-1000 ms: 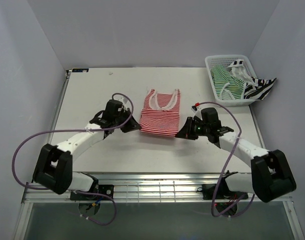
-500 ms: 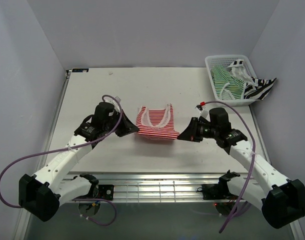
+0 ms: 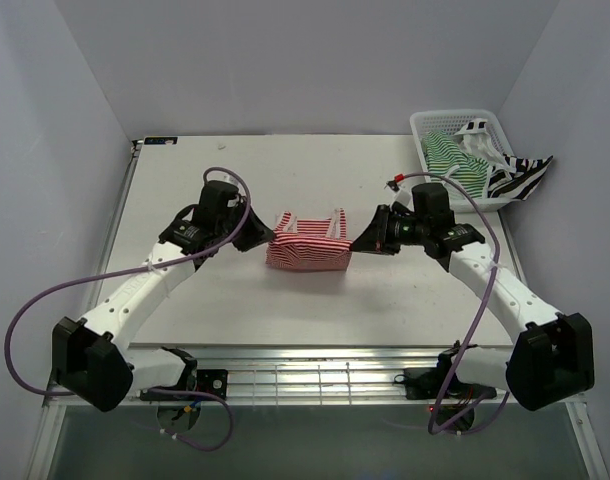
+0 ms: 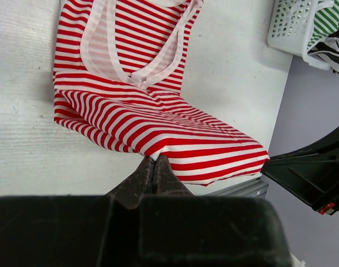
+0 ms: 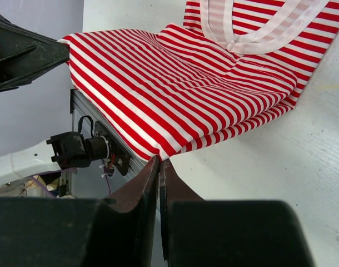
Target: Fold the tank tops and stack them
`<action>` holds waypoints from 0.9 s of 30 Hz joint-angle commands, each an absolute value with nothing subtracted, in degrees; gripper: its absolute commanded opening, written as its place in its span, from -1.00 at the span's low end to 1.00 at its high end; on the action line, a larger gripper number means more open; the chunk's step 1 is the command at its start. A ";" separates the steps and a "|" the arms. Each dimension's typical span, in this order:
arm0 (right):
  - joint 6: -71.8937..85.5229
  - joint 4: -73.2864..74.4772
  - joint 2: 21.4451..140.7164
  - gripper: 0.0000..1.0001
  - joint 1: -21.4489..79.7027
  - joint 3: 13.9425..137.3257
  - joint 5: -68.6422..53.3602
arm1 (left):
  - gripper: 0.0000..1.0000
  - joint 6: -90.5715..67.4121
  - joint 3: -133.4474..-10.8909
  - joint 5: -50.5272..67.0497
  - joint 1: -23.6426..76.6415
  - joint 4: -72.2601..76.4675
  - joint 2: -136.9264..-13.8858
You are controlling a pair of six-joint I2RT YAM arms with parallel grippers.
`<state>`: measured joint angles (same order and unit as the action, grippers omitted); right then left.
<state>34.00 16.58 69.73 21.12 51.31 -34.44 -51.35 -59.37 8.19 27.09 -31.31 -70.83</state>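
Observation:
The red-and-white striped tank top point(image 3: 305, 244) lies mid-table, its lower half lifted and carried over toward its straps. My left gripper point(image 3: 265, 237) is shut on its left hem corner point(image 4: 158, 151); my right gripper point(image 3: 352, 243) is shut on the right hem corner point(image 5: 158, 151). The held hem hangs taut between both grippers above the table. The straps point(image 4: 139, 61) rest flat on the table beyond the fold. The green-and-white top point(image 3: 455, 165) and the black-and-white top point(image 3: 515, 178) lie in the basket, the black-and-white one spilling over its rim.
A white lattice basket point(image 3: 423, 127) stands at the table's back right corner. Purple cables loop from both arms. The table's near edge has a metal rail point(image 3: 315, 360).
Both grippers have moved up, higher above the table, carrying the red-and-white top's hem up and over toward the straps; the visible cloth has become shorter.

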 commanded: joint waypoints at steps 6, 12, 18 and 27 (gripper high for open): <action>31.73 15.64 76.72 -0.84 17.41 59.40 -38.40 | -1.00 -50.19 -67.93 4.57 23.82 -31.73 -78.83; 29.53 15.64 84.97 -0.85 15.91 65.20 -39.20 | -1.00 -49.05 -72.41 2.81 21.27 -30.50 -86.21; 27.42 16.00 92.18 -0.85 15.47 72.77 -35.60 | -1.00 -47.20 -76.64 4.13 19.69 -28.66 -93.94; 29.36 11.25 102.99 -0.85 15.12 78.92 -32.88 | -1.00 -48.69 -82.96 -1.74 18.63 -25.66 -103.88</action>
<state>29.47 14.39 100.64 15.90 75.00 -34.85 -49.12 -79.07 3.92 19.86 -27.73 -102.78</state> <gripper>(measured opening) 0.079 0.009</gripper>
